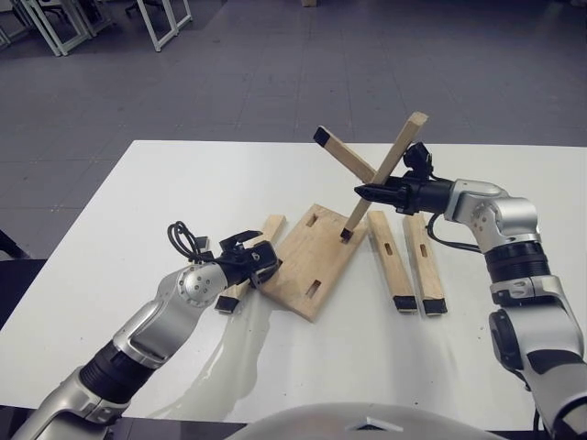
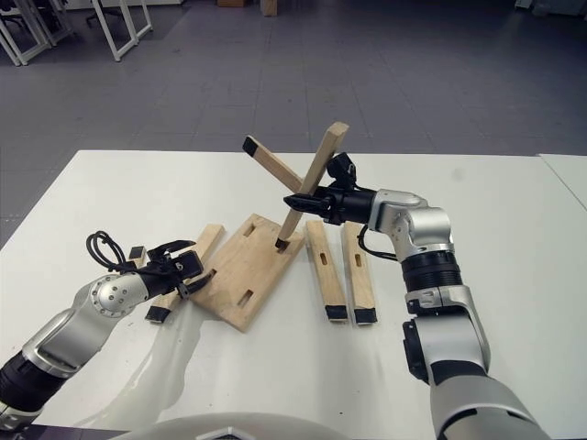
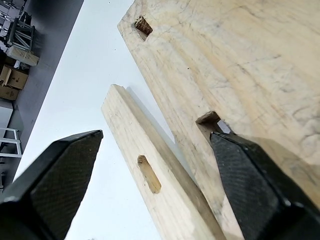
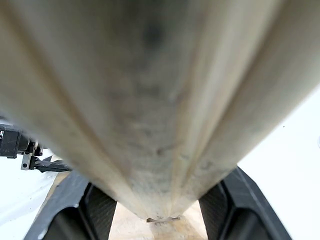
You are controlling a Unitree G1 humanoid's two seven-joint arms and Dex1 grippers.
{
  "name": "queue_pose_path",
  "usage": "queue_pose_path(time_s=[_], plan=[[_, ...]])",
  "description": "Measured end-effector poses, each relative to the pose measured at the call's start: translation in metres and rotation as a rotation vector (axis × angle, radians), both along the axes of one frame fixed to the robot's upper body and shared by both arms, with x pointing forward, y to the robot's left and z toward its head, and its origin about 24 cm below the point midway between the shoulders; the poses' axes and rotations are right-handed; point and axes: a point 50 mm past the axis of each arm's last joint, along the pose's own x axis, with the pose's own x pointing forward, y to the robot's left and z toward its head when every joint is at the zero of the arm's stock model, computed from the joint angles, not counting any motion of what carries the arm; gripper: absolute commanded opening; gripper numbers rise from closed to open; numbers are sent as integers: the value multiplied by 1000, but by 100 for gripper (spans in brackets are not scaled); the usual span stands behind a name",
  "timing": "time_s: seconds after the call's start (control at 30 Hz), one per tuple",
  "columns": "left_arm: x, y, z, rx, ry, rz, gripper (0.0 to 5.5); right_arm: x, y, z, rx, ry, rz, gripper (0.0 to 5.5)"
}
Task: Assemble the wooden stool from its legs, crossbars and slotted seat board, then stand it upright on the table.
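Presently fitting the crossed legs [image 1: 406, 139] to the seat board [image 1: 298, 261]: clamped at the crossing in the right gripper [image 1: 367, 193], with one foot resting at a slot. Straddling the board's edge and a loose leg [image 3: 145, 170] with the left gripper [image 1: 260, 259], fingers spread apart. Next, probably calls for lining the foot up and pressing it in, with the board steadied. Leaves three pieces [image 1: 390, 261] flat on the table, just beside the board.

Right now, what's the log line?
right claw shut on crossed legs | one foot at seat board slot | left claw open by board edge
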Motion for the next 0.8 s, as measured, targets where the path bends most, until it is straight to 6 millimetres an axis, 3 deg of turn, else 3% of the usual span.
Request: queue_pose_path(time_s=[0.43, 0.67, 0.8], plan=[[2, -6, -3, -20, 2, 17, 399, 1, 5, -18, 3, 38, 17, 203], [3, -6, -2, -15, -8, 18, 399, 12, 11, -24, -48, -30, 16, 203], [2, -8, -2, -21, -7, 11, 399, 1, 18, -24, -128, -121, 92, 203]])
